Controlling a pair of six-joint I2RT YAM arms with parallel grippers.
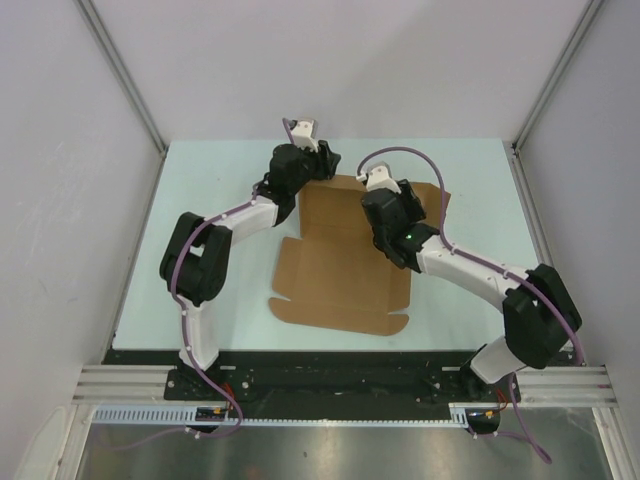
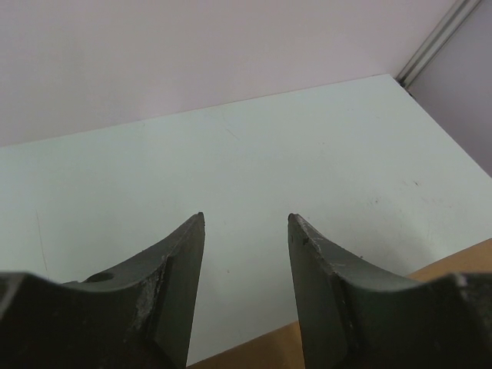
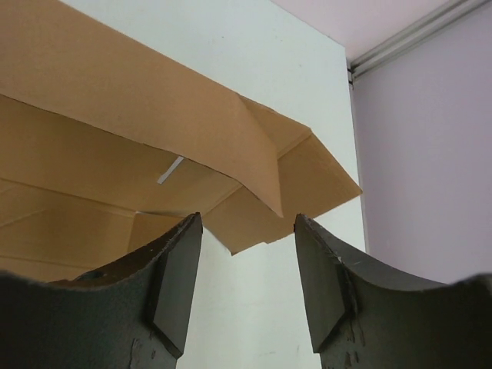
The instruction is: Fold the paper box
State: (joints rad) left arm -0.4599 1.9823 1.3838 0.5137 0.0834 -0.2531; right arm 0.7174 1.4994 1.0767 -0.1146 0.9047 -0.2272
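The paper box is a brown cardboard sheet partly folded at the middle of the table, far side standing up, near flaps spread out. My left gripper hovers at its far left corner, open and empty. In the left wrist view the gripper frames bare table, with a cardboard edge low between the fingers. My right gripper is over the sheet's far right part, open. In the right wrist view the gripper holds nothing, and a raised panel and corner flap of the box stand just beyond the fingertips.
The pale green table is closed in by white walls at the back and sides. A metal post marks the far right corner. An aluminium rail with both arm bases runs along the near edge.
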